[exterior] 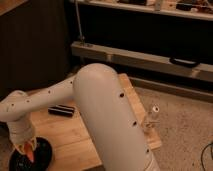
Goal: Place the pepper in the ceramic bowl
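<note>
The pepper [30, 154] hangs orange-red just over the ceramic bowl [44, 152], at the table's [75, 135] near left corner. The end effector [27, 149] seems to be letting it go from above, though the white arm hides much. A black cylinder [61, 110] lies apart on the wood.

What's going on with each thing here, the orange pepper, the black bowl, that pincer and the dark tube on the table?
pepper: upright, between the pincer's tips, over the bowl.
ceramic bowl: on the table's front left corner, right way up.
pincer: pointing down above the bowl, at the pepper.
black cylinder: lying on its side on the wooden table, apart from the bowl.
</note>
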Action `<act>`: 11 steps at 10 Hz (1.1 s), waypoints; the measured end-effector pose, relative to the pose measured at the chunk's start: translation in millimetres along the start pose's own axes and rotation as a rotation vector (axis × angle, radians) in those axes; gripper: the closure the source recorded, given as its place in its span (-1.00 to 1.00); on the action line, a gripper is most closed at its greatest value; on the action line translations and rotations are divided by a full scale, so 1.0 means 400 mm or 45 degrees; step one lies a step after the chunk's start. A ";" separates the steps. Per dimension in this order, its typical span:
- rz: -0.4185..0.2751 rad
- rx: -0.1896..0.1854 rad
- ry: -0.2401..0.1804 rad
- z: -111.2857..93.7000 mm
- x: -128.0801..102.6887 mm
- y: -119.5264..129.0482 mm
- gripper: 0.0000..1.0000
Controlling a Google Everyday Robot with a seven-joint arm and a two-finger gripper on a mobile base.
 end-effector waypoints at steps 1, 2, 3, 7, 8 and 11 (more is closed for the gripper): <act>-0.003 -0.005 -0.006 0.009 0.002 -0.003 -0.43; -0.010 -0.011 -0.012 0.017 0.002 -0.008 -0.58; -0.011 -0.014 -0.014 0.019 0.002 -0.008 -0.60; -0.015 -0.023 -0.007 0.002 0.006 -0.013 -0.60; -0.018 -0.025 -0.007 -0.003 0.005 -0.014 -0.60; -0.020 0.015 -0.017 -0.026 0.005 -0.010 -0.60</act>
